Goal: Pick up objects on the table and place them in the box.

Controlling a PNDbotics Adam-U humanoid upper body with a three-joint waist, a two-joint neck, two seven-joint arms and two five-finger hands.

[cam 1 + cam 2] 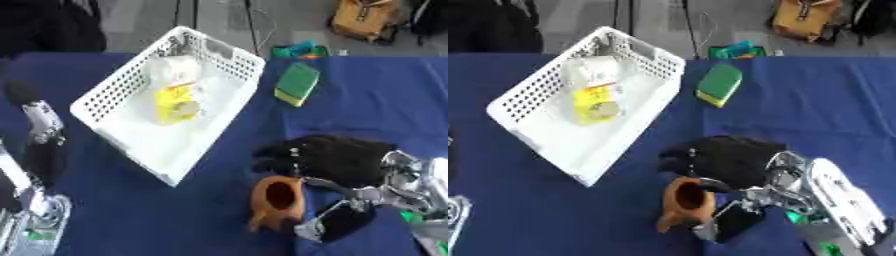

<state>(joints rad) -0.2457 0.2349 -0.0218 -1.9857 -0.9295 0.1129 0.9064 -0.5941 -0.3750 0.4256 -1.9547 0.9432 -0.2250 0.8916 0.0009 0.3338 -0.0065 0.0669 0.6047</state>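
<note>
A brown clay cup [278,200] stands on the blue table in the lower middle, mouth up, a small handle at its near left. My right hand [346,157] comes in from the right and is open around the cup, dark fingers [273,156] stretched out past its far side and the thumb [328,225] by its near right side. A green and yellow sponge [297,83] lies flat further back. The white perforated box [112,95] sits at the left, holding a white and yellow bag [178,95]. My left hand [42,150] rests open at the left edge, fingers up.
The blue table [376,105] spreads to the right of the box. A small green and teal thing [297,50] sits at the table's far edge behind the sponge. A tan bag [363,20] stands on the floor beyond.
</note>
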